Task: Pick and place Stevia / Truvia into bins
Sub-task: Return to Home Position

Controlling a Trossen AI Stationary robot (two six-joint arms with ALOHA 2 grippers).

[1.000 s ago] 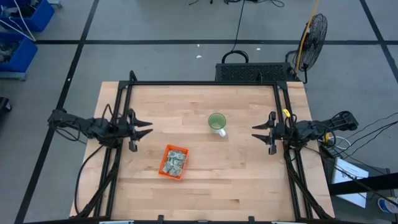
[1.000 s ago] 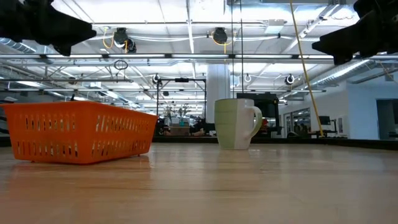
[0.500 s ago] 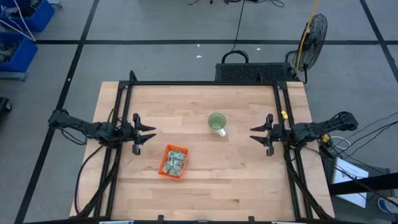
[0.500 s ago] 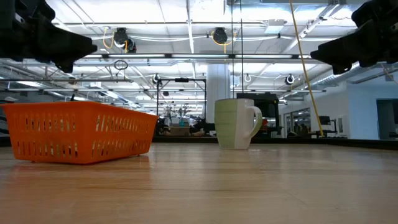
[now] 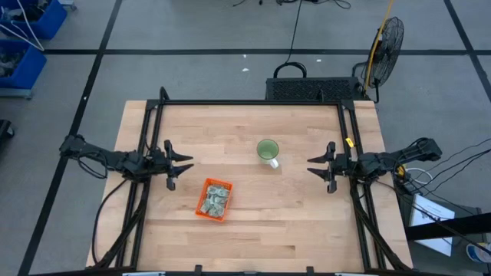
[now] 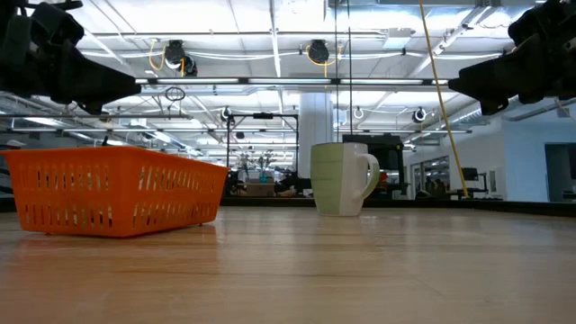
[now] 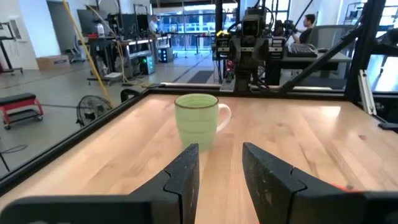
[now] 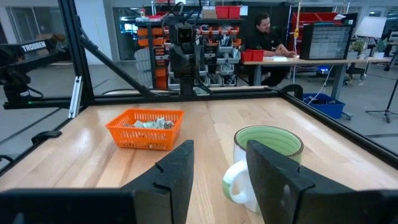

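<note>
Dial used: the clock face is laid on the high view, with 12 at the far edge of the table.
Table: a light wooden butcher-block top (image 5: pixel 253 230) framed by black rails.
Left gripper: the left gripper (image 5: pixel 186 163) is held above the table at the 9 o'clock side, pointed toward 3 o'clock. Its two dark fingers (image 7: pixel 186 180) are spread apart with a clear gap between them, and nothing is held.
Basket: the small, shallow, rectangular orange plastic basket with mesh sides (image 5: pixel 199 207) is set on the table at about 8 o'clock of the table's centre and at about 5 o'clock of the left gripper, well apart from it. It is turned slightly askew to the table edges.
Sachets: the small white paper sachets with green print (image 5: pixel 215 200) are heaped inside the orange basket; from the right wrist view they (image 8: pixel 149 124) are seen just over its rim (image 8: pixel 146 114).
Cup: a round pale green ceramic cup with a white handle (image 5: pixel 268 149) stands upright at about 1 o'clock of the centre, well apart from the basket.
Right gripper: the right gripper (image 5: pixel 311 166) is held above the table at the 3 o'clock side, pointed toward 9 o'clock, with the cup at about 10 o'clock of it. Its fingers (image 8: pixel 177 171) are parted, and nothing is gripped.
Background: a person (image 8: pixel 267 34) is seen seated at a desk beyond the table.
</note>
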